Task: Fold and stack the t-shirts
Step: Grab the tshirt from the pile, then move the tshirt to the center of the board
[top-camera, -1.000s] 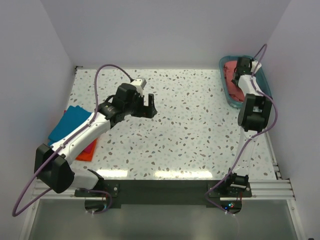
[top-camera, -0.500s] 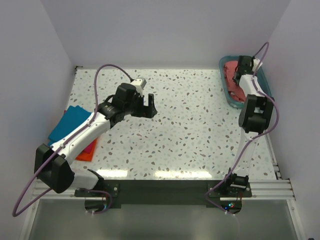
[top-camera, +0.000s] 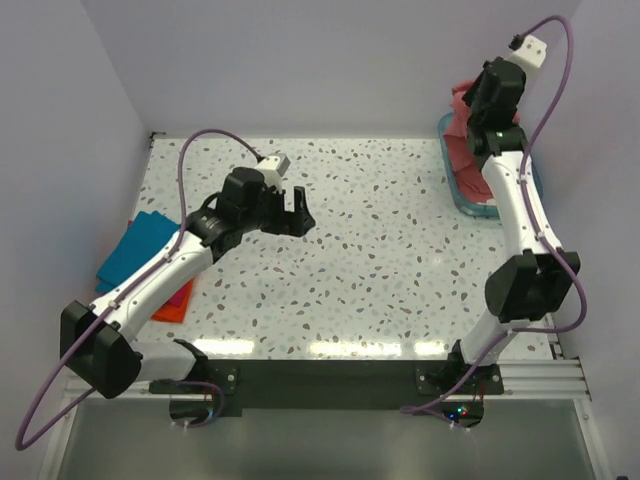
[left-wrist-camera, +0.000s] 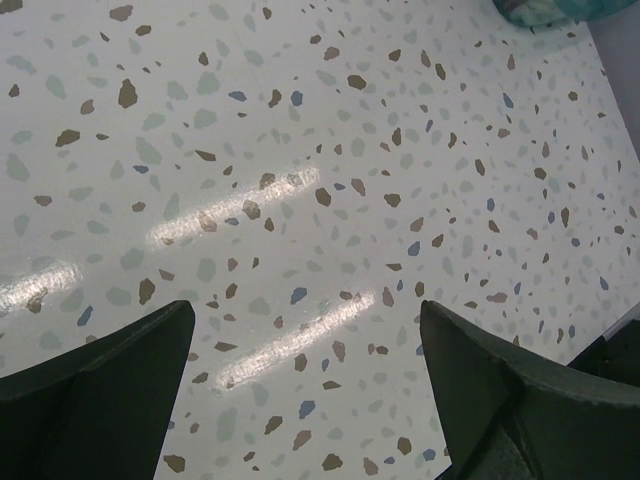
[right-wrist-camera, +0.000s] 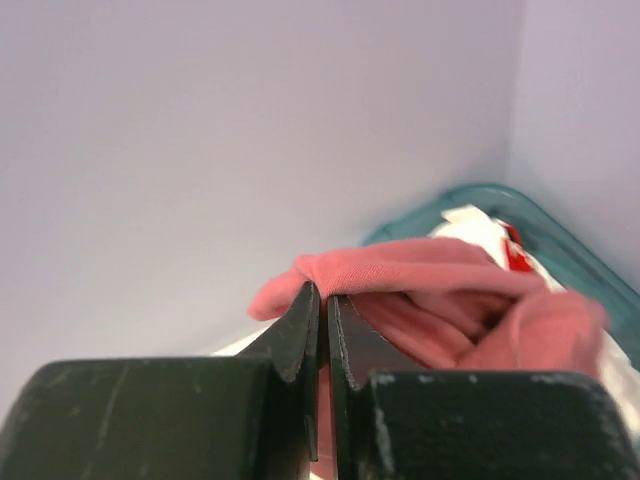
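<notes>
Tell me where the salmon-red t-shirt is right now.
In the top view, the salmon-red t-shirt is at the table's far right corner. It hangs bunched from the right gripper, which is shut on a fold, with its lower part in the teal basket.

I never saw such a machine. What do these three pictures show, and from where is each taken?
These are two robot arms bolted to the near edge of a table. One picture looks down from above. The other two come from a camera on each wrist, looking out between that arm's two fingers. The left gripper is open and empty above bare table. The right gripper is shut on a salmon shirt, held up over the teal basket at the far right. A white cloth with a red mark lies there too. Folded shirts, teal on top, lie at the left edge.
</notes>
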`<state>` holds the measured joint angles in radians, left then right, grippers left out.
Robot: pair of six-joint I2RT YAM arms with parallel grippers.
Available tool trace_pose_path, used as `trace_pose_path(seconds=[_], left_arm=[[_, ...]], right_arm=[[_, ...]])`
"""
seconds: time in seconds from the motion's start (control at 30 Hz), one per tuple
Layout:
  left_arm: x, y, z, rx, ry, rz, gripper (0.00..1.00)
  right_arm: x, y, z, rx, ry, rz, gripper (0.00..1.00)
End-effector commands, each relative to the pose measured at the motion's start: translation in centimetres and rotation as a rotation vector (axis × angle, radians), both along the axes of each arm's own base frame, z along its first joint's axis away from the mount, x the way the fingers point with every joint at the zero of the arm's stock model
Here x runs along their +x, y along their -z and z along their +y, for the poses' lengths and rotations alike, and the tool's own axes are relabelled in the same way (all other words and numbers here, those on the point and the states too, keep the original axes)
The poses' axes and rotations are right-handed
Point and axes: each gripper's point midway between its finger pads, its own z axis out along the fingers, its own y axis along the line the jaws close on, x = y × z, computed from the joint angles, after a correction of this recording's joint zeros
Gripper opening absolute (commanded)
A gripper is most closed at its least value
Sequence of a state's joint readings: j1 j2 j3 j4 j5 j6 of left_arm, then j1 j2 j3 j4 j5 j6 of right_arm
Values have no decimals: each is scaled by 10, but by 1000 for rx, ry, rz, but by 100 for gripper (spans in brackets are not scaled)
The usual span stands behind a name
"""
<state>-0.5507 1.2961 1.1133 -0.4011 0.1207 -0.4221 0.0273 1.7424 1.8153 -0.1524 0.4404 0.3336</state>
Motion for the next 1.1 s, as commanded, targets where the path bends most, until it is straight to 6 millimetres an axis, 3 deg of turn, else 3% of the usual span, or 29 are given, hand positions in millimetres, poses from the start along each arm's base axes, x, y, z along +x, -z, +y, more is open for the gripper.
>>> trace_pose_path(seconds=[0.0,0.03,0.13,0.3,0.37,0.47,0.57,0.6,0.67,0.7,0.73,0.77,0.8,0.83,0.9,0.97,1.0,1.07], left_arm=[[9,-23,9,-15,-42,-101,100],[10,-26,12,-20,-64,-102,100],[11,-30,20,-25,-112,-106,100],[12,-36,31,-41,-179,-118,100],[14,-36,33,-47,-195,-112,100],[15,-33,34,-49,-207,-100,100],[16,-26,34,-50,-213,-88,100],[17,-23,34,-47,-218,-81,100],[18,-15,31,-50,-215,-64,100],[19,-7,30,-44,-214,-46,100],[19,-1,28,-45,-210,-34,100],[19,3,26,-48,-204,-24,100],[21,11,25,-41,-205,-12,100],[20,17,19,-59,-187,7,100],[21,35,12,-58,-170,58,100],[23,47,6,-73,-175,96,99],[26,61,4,-64,-178,127,97],[29,74,1,-73,-196,160,94]], right_arm=[[-38,-96,38,-57,-69,-216,0],[-52,-112,61,-56,-122,-250,0],[-85,-142,105,-28,-244,-315,0],[-126,-161,175,82,-489,-375,0],[-130,-160,192,121,-548,-371,0],[-123,-147,192,140,-523,-318,0],[-102,-116,186,153,-485,-226,0],[-85,-96,170,168,-455,-177,0],[-69,-60,166,260,-503,-100,2],[-58,-37,144,277,-464,-50,6],[-47,5,140,297,-458,40,18],[-42,28,133,328,-434,84,32],[-39,66,113,352,-390,159,57],[-37,93,108,373,-380,214,64],[-45,130,103,375,-367,304,72],[-56,144,100,349,-351,335,75],[-66,162,107,340,-356,372,76],[-79,170,109,270,-332,397,76]])
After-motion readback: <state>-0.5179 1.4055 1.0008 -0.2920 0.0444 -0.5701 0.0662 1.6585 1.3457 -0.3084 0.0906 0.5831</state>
